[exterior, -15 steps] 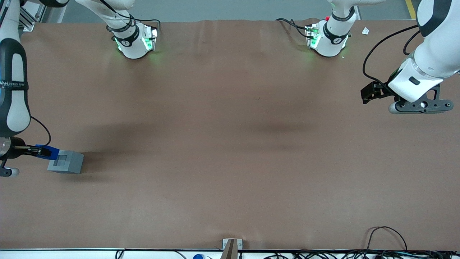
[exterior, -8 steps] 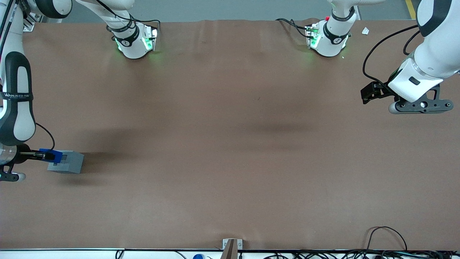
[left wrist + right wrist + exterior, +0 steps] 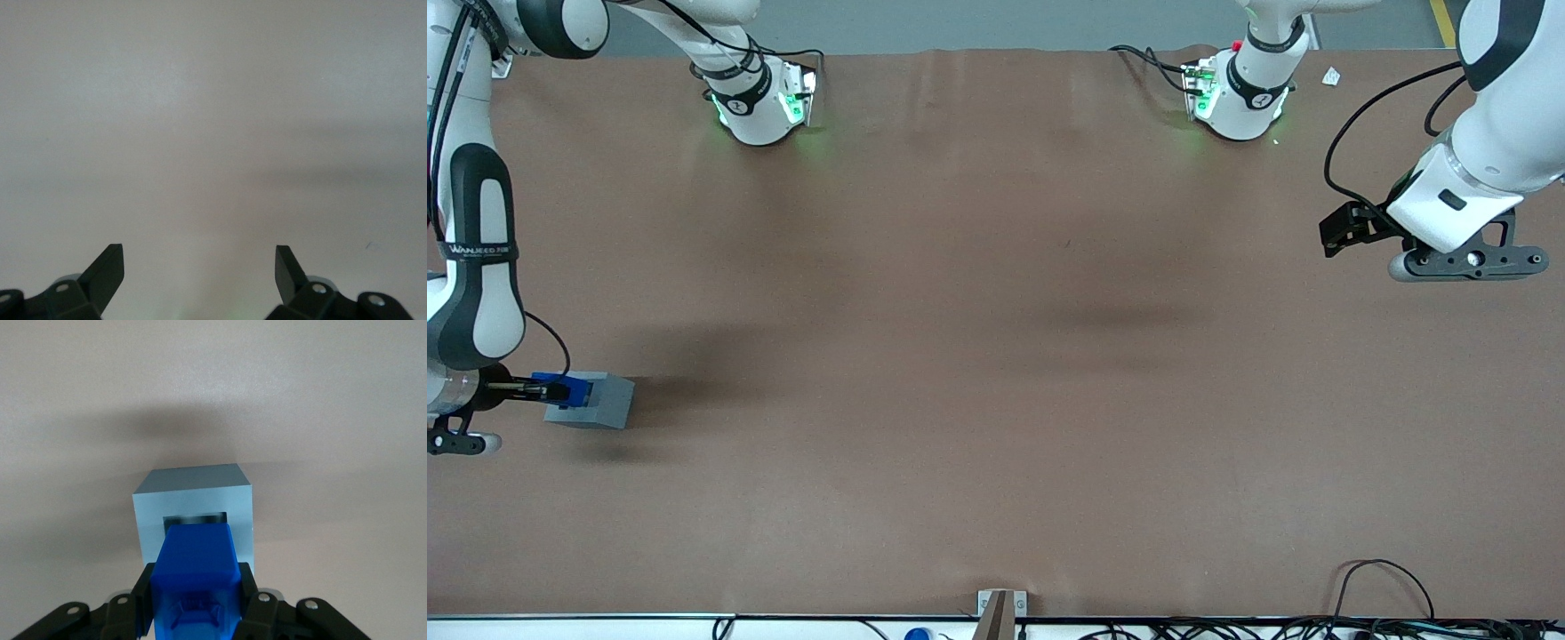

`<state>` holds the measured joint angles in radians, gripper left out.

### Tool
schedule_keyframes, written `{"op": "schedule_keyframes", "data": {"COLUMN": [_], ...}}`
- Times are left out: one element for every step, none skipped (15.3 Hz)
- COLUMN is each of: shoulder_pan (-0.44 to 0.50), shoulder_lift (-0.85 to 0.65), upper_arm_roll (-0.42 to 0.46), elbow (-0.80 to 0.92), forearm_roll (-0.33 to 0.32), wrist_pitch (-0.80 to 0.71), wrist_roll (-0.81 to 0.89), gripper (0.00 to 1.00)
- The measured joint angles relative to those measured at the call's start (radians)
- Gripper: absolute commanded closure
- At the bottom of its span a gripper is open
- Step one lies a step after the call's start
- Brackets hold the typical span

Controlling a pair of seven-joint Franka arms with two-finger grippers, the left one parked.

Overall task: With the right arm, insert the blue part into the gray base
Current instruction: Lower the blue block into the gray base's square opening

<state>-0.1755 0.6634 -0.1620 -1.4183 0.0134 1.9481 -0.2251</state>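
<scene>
The gray base (image 3: 602, 400) sits on the brown table at the working arm's end. My right arm's gripper (image 3: 560, 390) is shut on the blue part (image 3: 571, 390) and holds it over the base's top, covering most of the recess. In the right wrist view the blue part (image 3: 195, 577) sits between the black fingers (image 3: 142, 593) directly above the gray base (image 3: 193, 497). Only a thin dark strip of the recess (image 3: 195, 519) shows past the part's tip. I cannot tell whether the part touches the base.
The brown table mat (image 3: 996, 356) stretches toward the parked arm's end. Two arm bases (image 3: 760, 102) stand at the edge farthest from the front camera. Cables (image 3: 1387, 587) lie at the near edge.
My gripper has lowered the blue part toward the base's recess, which it now mostly covers. The base has not moved.
</scene>
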Motion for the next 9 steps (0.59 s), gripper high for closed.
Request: {"op": "schedule_keyframes", "data": {"shoulder_pan": [0.0, 0.0, 0.0, 0.0, 0.0, 0.0, 0.0, 0.0, 0.0], "shoulder_lift": [0.001, 0.002, 0.003, 0.005, 0.007, 0.008, 0.009, 0.012, 0.013], "upper_arm_roll": [0.0, 0.0, 0.0, 0.0, 0.0, 0.0, 0.0, 0.0, 0.0], "elbow": [0.0, 0.0, 0.0, 0.0, 0.0, 0.0, 0.0, 0.0, 0.002], "forearm_roll": [0.0, 0.0, 0.0, 0.0, 0.0, 0.0, 0.0, 0.0, 0.0], "wrist_pitch": [0.0, 0.0, 0.0, 0.0, 0.0, 0.0, 0.0, 0.0, 0.002], "wrist_roll": [-0.003, -0.006, -0.008, -0.01, -0.012, -0.014, -0.015, -0.016, -0.016], "gripper": [0.89, 0.89, 0.89, 0.89, 0.89, 0.89, 0.89, 0.89, 0.89]}}
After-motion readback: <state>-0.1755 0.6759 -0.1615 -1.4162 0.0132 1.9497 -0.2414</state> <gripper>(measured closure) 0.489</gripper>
